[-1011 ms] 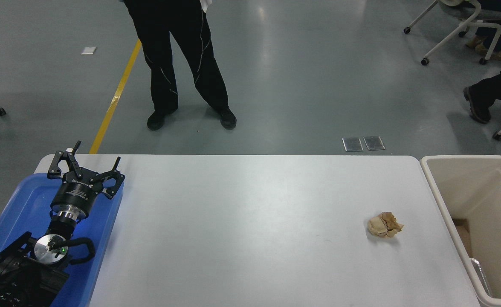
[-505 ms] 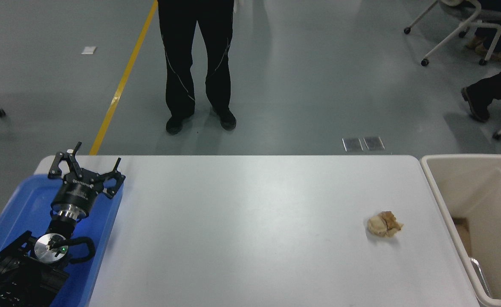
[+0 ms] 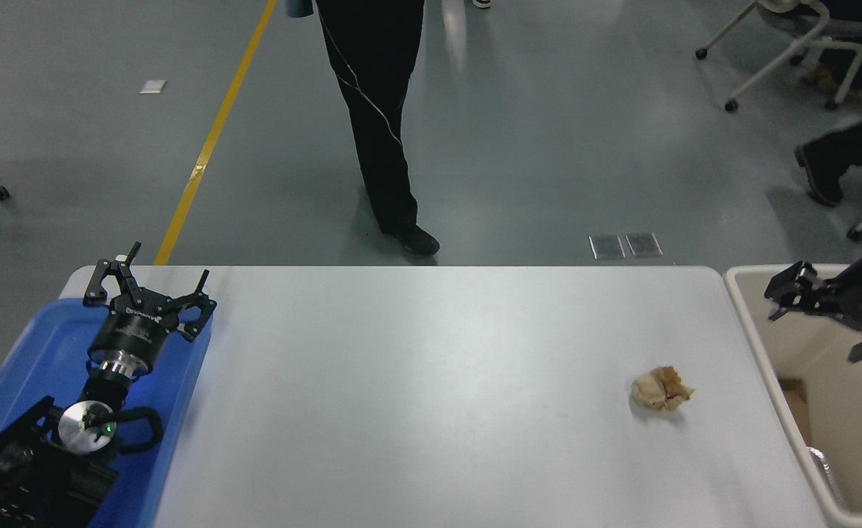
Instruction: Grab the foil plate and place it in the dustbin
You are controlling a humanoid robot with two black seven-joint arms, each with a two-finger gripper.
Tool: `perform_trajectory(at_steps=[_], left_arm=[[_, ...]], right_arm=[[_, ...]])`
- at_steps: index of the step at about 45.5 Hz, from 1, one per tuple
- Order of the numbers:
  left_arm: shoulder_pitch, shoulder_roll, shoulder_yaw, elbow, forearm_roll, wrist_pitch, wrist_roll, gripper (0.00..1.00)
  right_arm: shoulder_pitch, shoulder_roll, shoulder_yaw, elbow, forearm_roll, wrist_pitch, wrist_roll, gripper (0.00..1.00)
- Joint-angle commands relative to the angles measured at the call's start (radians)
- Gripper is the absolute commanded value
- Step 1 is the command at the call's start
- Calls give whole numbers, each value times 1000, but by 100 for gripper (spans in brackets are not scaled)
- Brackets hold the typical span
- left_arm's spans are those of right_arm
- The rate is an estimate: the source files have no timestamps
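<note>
Only a narrow silver edge of the foil plate (image 3: 824,469) shows, low inside the dustbin (image 3: 769,367), which stands against the table's right end. My right gripper (image 3: 812,326) comes in from the right edge above the dustbin's far part, open and holding nothing. It is well above the foil plate and apart from it. At the lower left my left gripper (image 3: 148,284) is parked, open, over a blue tray (image 3: 42,345).
A crumpled tan paper wad (image 3: 662,389) lies on the white table (image 3: 431,381) near the dustbin. A person in black trousers (image 3: 383,125) stands just beyond the far edge. Wheeled chairs (image 3: 790,44) and seated people's legs are at the top right.
My right gripper has come into view from the right edge and moved left over the dustbin. The person beyond the table has stepped to the right. The left arm has not moved.
</note>
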Motion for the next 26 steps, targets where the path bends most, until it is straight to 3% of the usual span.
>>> perform_trajectory(at_steps=[1, 15, 26], left_arm=[[1, 0, -1, 0, -2, 0, -1, 99], [2, 0, -3, 0, -2, 0, -1, 99], [1, 0, -1, 0, 0, 0, -1, 99]], right_arm=[[195, 156, 1, 60, 1, 159, 1, 100], [397, 257, 34, 235, 27, 159, 1, 100], [393, 318, 44, 232, 36, 159, 4, 100]])
